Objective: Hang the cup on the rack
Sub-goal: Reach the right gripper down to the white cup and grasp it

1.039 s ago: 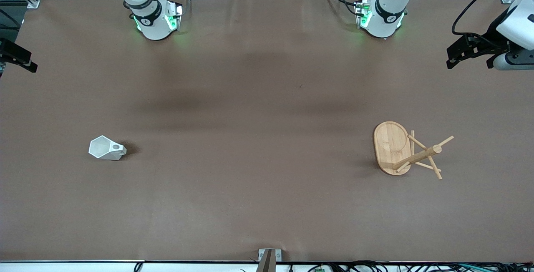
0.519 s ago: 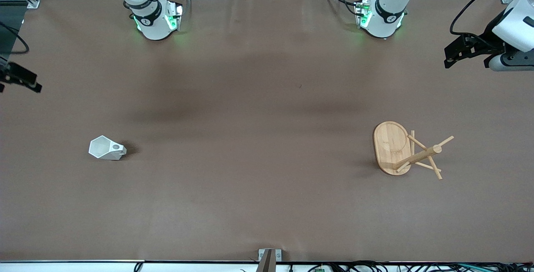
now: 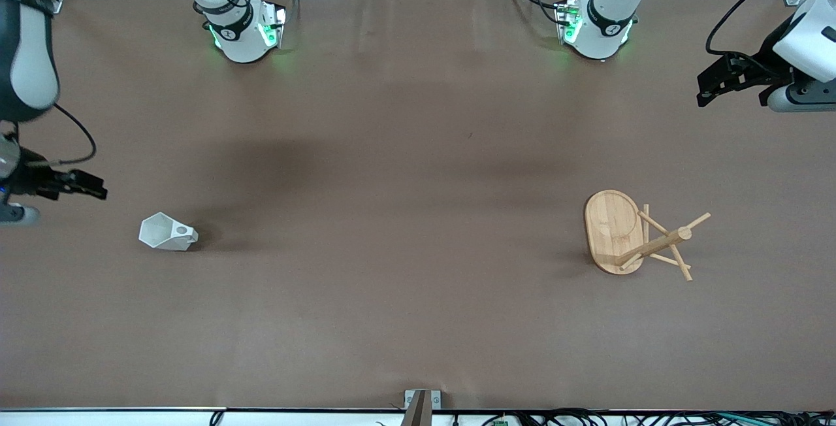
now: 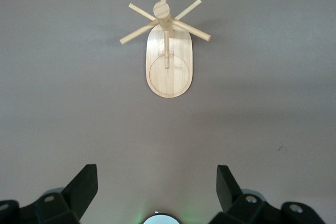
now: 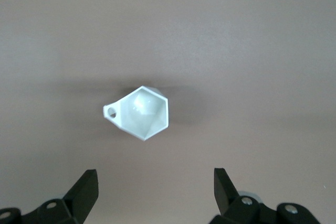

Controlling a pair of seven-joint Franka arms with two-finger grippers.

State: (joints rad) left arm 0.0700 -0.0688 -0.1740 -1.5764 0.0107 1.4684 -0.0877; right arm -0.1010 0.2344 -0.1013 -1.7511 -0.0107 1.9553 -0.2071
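Nothing of the task is done. Small matte white faceted cup (image 3: 167,232) stands on the brown table (image 3: 405,230) toward the right arm's end, ungrasped. Light bamboo peg rack (image 3: 637,236) stands well apart, toward the left arm's end. Right gripper (image 3: 81,184) hovers near the cup, jaws apart, empty. Left gripper (image 3: 712,83) waits, jaws apart. Grasp, carry and hanging all remain.

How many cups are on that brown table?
1. A small white faceted cup stands on the table toward the right arm's end, far from the bamboo mug rack at the left arm's end. None seems hidden.
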